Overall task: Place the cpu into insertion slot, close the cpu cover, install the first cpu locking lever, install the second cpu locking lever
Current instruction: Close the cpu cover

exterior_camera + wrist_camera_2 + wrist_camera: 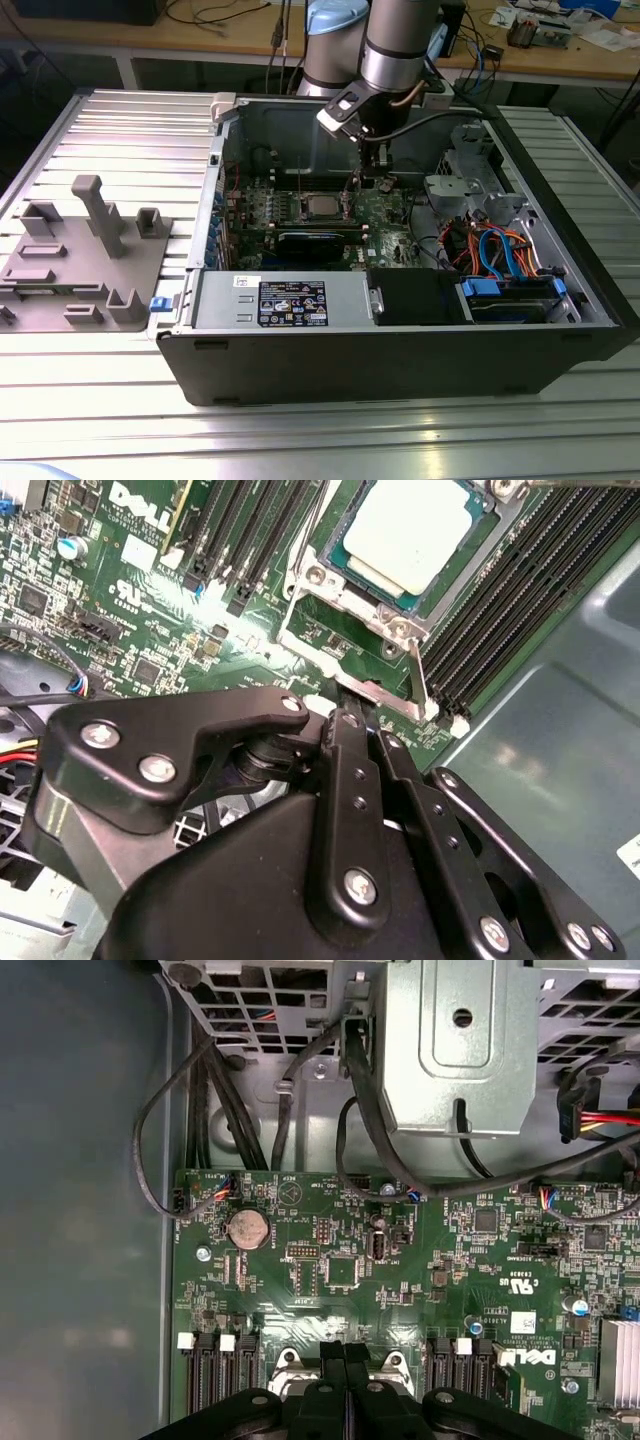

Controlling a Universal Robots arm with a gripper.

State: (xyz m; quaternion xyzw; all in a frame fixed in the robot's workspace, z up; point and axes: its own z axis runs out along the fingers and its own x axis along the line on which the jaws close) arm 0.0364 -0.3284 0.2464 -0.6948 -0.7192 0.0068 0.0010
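You see the cpu (415, 530), a small flat square chip with a silver-grey metal top, lying inside the insertion slot (299, 207), the square socket with a silvery rim on the green circuit board (400, 1260). In the exterior view the cpu (321, 207) is a little left of the centre of the frame, inside the open grey computer case (400, 360). The cpu cover (372, 593), a thin silvery metal frame with a square window, stands raised open beside the chip, which lies uncovered. A thin metal lever bar (416, 675) stands tilted just beside the frame's corner.

The black gripper (362, 720) has its two fingers pressed together, with no gap between them in both wrist views (345, 1350). Its tips are at the silvery edge of the socket frame; you cannot tell if they pinch something thin there. In the exterior view the gripper (375, 180) hangs in the upper middle of the frame, just to the right of the socket.

Long black memory slots (500, 590) run beside the socket. At the exterior view's left, a grey moulded fixture (90, 250) rests on the ribbed metal table (100, 400).
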